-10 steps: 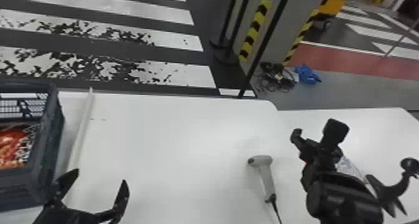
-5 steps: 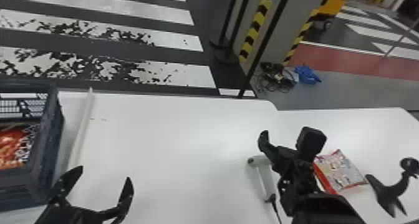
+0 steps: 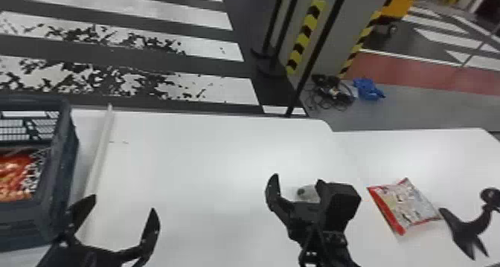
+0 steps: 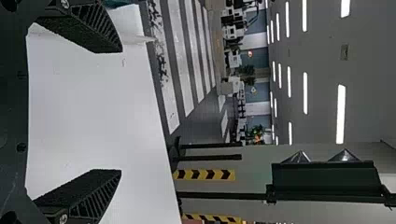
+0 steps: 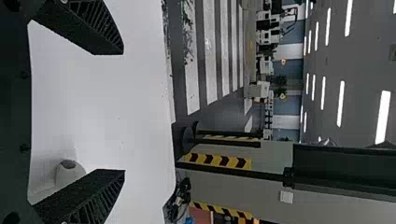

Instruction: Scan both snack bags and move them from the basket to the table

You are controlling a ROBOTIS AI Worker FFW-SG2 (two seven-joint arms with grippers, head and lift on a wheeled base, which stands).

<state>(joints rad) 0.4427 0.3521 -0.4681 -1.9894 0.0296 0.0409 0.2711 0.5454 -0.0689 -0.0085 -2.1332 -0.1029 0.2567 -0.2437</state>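
Left gripper [image 3: 123, 203] and right gripper [image 3: 297, 178] gape empty; first bag [image 3: 407, 205] is on surface [image 3: 204, 154], second bag [image 3: 16, 177] awaits in basket [image 3: 61, 180].

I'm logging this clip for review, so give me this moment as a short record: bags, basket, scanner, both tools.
Basket: robot's left
Bag in basket: one seen, red
Bag on table: lying at the robot's right, red-edged
Scanner: on table, partly hidden by the right tool
Left tool: open, empty, near basket
Right tool: open, empty
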